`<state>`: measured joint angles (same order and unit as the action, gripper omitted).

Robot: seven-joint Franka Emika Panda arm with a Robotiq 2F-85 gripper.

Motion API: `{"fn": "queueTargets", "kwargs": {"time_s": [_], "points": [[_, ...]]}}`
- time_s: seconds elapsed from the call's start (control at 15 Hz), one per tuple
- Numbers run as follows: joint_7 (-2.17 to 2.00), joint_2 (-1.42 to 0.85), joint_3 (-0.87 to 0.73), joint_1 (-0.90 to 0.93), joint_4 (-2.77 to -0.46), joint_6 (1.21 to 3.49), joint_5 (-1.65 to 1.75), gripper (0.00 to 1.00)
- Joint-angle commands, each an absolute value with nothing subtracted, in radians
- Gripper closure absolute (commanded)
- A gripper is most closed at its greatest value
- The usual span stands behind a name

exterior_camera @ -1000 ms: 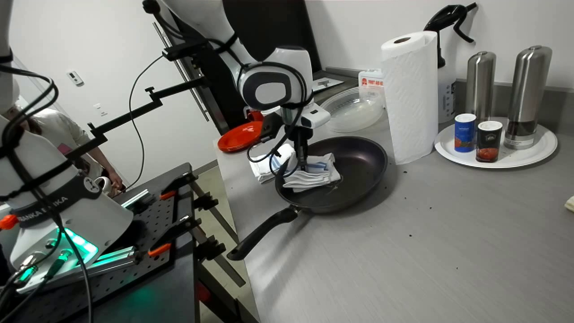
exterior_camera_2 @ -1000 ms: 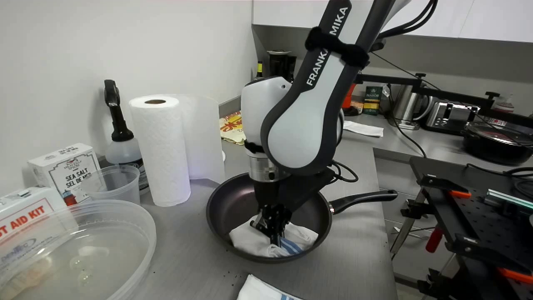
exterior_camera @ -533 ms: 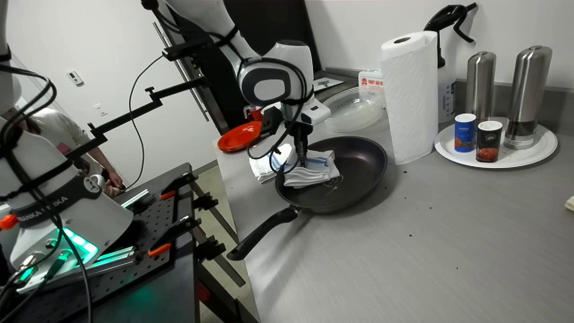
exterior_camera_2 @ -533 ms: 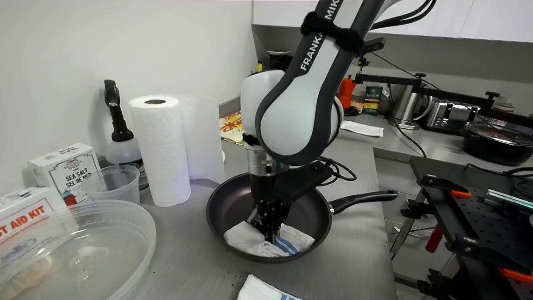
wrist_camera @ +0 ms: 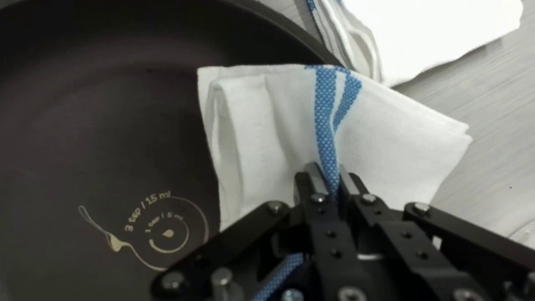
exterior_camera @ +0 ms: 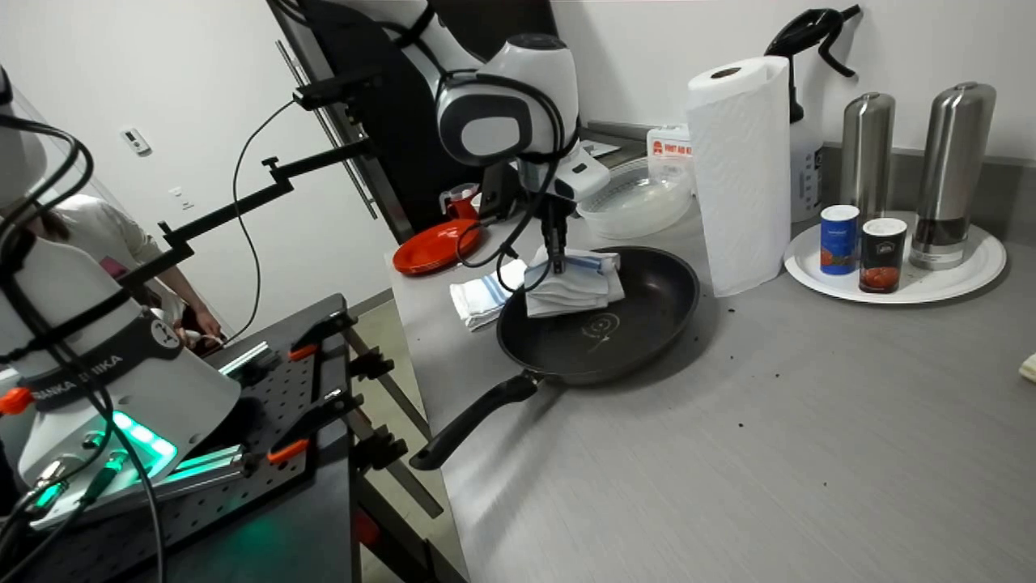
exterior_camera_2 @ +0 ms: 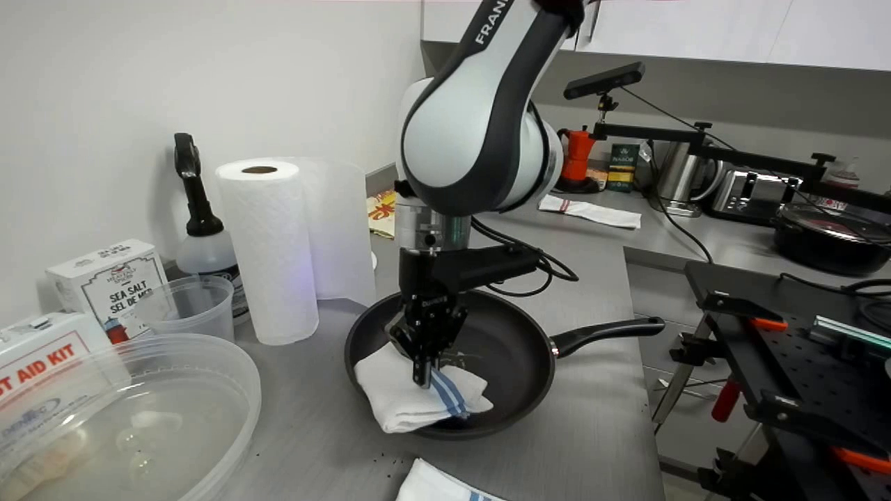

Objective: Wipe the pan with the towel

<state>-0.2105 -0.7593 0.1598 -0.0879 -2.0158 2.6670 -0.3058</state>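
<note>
Legible pan (wrist_camera: 104, 138) lettering (wrist_camera: 152, 200): wrist view only

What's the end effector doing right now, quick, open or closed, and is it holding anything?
End effector: closed, holding the folded white towel with blue stripes.

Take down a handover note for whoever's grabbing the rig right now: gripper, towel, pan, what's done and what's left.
Gripper: shut on the towel, pinching it along a blue stripe.
Towel: partly over the pan, partly out past its edge; whether it presses on the pan, I can't tell.
Pan: upright on the counter.
Done: towel gripped and brought to the pan.
Left: probably lifting the towel out of the pan and setting it down.
Beside the pan lies a second striped cloth; best not to catch it.
</note>
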Motion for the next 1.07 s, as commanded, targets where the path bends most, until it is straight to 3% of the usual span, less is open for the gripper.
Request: {"fn": "queueTargets", "kwargs": {"time_s": [0.0,1.0], "points": [[-0.158,-0.716,0.176,-0.114,-2.009,2.629,-0.355,0.98],[0.136,-0.368,-0.037,-0.141,-2.023,2.369,-0.072,0.98]]}}
